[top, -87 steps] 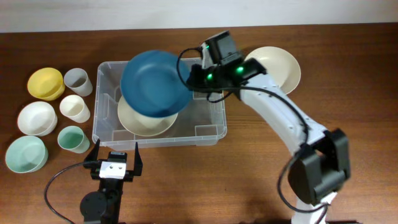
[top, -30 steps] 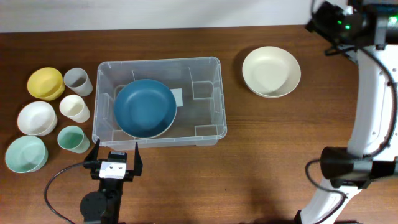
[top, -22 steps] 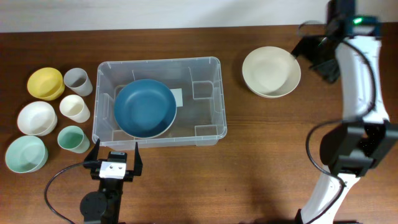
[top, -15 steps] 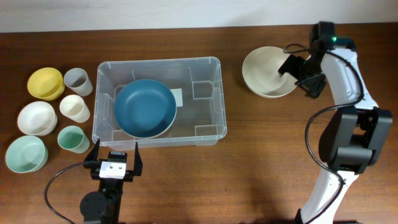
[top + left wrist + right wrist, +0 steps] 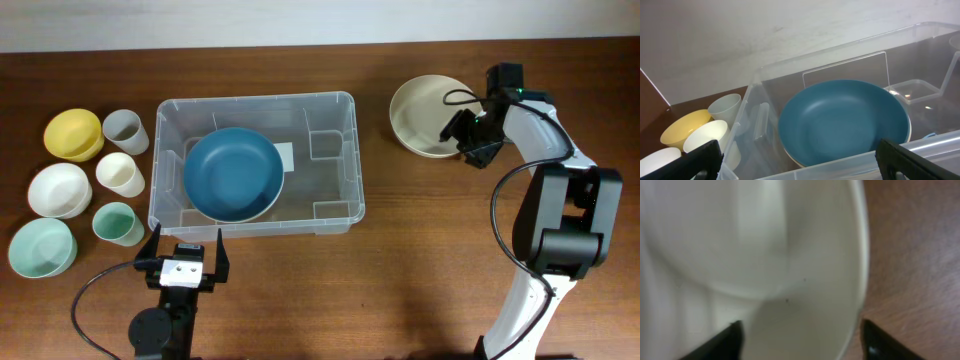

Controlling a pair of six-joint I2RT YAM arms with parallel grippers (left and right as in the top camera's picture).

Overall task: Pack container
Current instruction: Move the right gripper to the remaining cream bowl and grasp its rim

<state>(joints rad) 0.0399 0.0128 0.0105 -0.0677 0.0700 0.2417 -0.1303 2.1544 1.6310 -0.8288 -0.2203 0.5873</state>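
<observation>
Container (image 5: 300, 226) sits mid-surface, its near rim just past the left gripper (image 5: 186, 240) at 8 o'clock, fingers spread wide. A blue bowl (image 5: 232, 174) lies inside. Bare surface (image 5: 420, 250) lies at 4 o'clock. At 2 o'clock the right gripper (image 5: 466, 140) straddles the edge of a cream bowl (image 5: 422, 112); pinching or not, I cannot tell.

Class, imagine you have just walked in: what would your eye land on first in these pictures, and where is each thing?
The dark blue bowl stands out, lying inside the clear container at mid-table. To the right, the right claw straddles the rim of a cream bowl, one finger inside and one outside. A yellow bowl brightens the far left.
</observation>
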